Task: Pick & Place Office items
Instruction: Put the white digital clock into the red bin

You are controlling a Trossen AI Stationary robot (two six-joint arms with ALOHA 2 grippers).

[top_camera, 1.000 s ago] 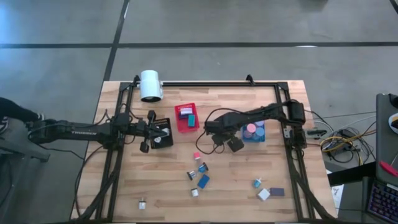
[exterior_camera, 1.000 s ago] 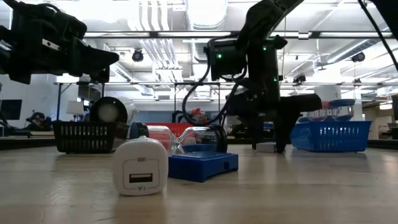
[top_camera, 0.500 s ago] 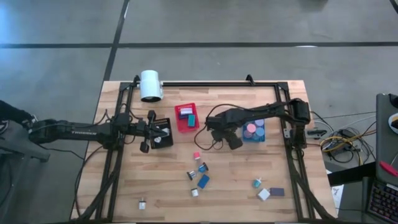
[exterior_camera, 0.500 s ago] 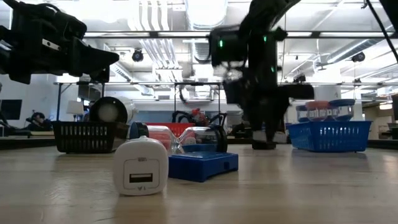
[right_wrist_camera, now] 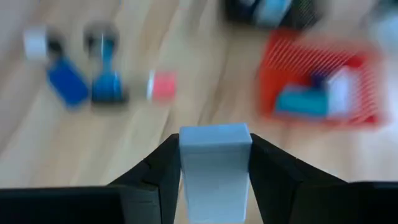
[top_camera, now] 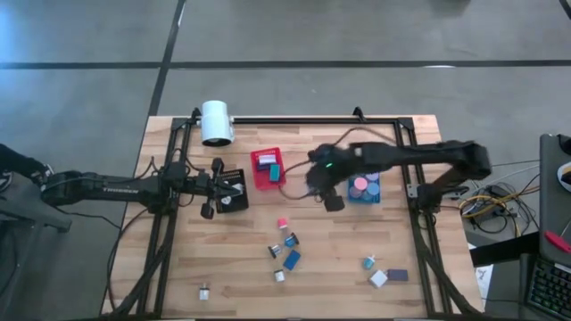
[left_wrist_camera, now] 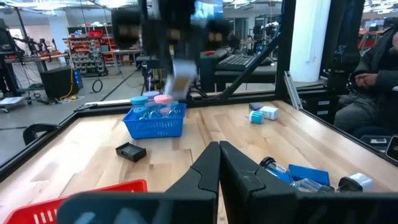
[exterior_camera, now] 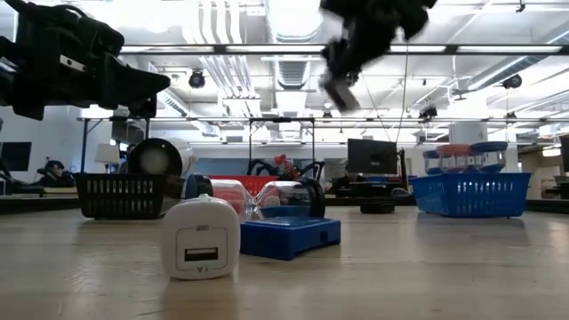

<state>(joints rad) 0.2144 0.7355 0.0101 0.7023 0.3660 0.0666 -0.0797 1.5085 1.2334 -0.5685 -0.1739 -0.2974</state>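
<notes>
Pale grey rectangular block [right_wrist_camera: 214, 168], plain and smooth-faced, clamped between right hand [right_wrist_camera: 214, 163] fingers; left hand [left_wrist_camera: 219, 163] pressed together.

Overhead, table-level, two wrist views; right blurred.

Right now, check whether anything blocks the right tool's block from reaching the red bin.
Nothing visible does. The right tool holds a pale block raised above the table, and the red bin lies open-topped beside it with only bare wood between.
</notes>
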